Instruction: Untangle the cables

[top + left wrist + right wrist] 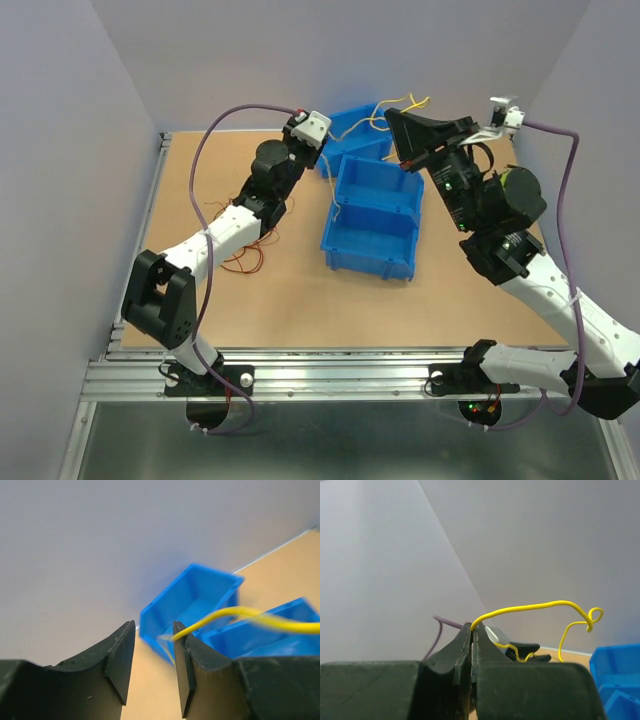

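Note:
My right gripper (472, 626) is shut on the end of a thin yellow cable (535, 606), held up in the air. In the top view it (392, 116) is above the far blue bin (356, 128), with the yellow cable (400, 103) looping beside it. My left gripper (153, 628) is open; the yellow cable (235, 614) touches the outer tip of its right finger (181, 652) and bends into the gap between the jaws. In the top view it (326, 160) is at the far bin's left. A tangle of red and orange cables (240, 256) lies on the board beside the left arm.
A larger blue bin (372, 215) stands mid-table, touching the far one. Both bins show in the left wrist view (195, 600). Grey walls close the back and sides. Thick purple cords (200, 150) arc above both arms.

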